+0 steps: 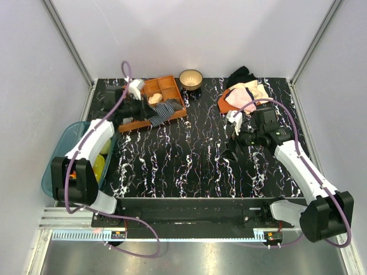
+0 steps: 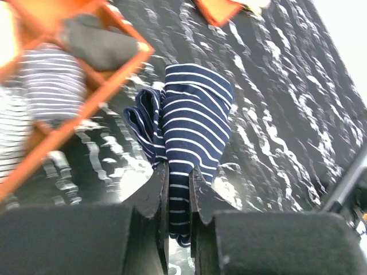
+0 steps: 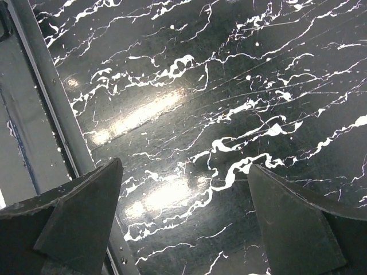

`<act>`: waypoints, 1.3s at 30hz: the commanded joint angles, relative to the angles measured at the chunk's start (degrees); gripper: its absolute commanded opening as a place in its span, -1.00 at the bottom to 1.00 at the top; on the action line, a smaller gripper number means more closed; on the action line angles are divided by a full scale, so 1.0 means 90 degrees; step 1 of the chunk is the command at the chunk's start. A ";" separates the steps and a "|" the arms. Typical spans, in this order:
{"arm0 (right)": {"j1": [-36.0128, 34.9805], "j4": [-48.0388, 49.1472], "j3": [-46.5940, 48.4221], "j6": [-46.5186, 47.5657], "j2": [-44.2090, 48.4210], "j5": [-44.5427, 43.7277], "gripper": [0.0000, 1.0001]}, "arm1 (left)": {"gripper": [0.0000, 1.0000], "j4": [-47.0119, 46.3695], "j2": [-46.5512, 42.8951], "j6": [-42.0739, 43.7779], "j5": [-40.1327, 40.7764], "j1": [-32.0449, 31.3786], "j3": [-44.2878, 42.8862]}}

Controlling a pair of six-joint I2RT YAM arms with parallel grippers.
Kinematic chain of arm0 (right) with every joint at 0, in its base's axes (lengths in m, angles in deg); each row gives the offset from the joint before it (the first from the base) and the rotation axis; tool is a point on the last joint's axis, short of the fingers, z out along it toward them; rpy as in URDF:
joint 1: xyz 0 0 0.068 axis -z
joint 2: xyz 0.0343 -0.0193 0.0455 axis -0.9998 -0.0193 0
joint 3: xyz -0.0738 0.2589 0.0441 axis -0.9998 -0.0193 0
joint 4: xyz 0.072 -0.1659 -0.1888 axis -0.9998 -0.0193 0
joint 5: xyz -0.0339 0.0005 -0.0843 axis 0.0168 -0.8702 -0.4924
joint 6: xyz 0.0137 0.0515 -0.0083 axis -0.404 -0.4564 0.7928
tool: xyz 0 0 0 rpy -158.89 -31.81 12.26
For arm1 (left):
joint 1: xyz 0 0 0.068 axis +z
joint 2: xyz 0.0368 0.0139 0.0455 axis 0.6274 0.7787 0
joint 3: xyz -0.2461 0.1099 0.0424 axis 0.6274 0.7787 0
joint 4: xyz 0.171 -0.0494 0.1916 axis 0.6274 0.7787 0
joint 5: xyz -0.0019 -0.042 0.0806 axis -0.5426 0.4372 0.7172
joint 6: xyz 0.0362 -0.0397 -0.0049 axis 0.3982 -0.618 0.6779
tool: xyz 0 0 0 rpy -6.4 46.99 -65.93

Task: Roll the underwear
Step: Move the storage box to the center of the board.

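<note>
Far to the left of the orange tray (image 1: 167, 87) sits a blue bin (image 1: 54, 166) with yellow things (image 1: 98, 166) in it. The tray lies at the back left of the tabletop (image 1: 189, 160). The left wrist view shows a grey roll (image 2: 94, 40) and striped rolls (image 2: 49, 80) in its boxes. The underwear (image 2: 195, 114) is held bunched in the air just beside the tray's near right corner. It is dark blue with thin pale stripes. The left tool (image 2: 178, 169) is pinched narrow on the near end of the underwear, with cloth squeezed between its two fingers. The tray's edge is close beside it. Just right of the tray stands a small bowl (image 1: 190, 78). Further right is a pile of clothes (image 1: 243, 94), black, cream, pink and orange. In front of that pile, well to the right of the tray, the right tool (image 3: 184, 166) hangs spread wide over bare tabletop and holds nothing.
</note>
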 commanded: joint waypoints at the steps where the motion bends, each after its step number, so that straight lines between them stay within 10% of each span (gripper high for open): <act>1: 0.0034 0.0340 0.0000 -0.0255 0.0346 0.0188 1.00 | -0.99 0.0781 0.0432 0.0654 0.0692 0.0782 -0.1111; 21: 0.0278 0.0399 -0.0010 -0.0216 0.0240 -0.0213 0.99 | -0.99 0.1866 0.5667 0.0061 0.1445 0.1194 -0.7508; 39: -0.0444 -0.0041 0.1099 0.2510 -0.1778 0.0578 0.80 | -0.95 0.1240 0.3774 0.0625 0.0323 0.1341 -0.5498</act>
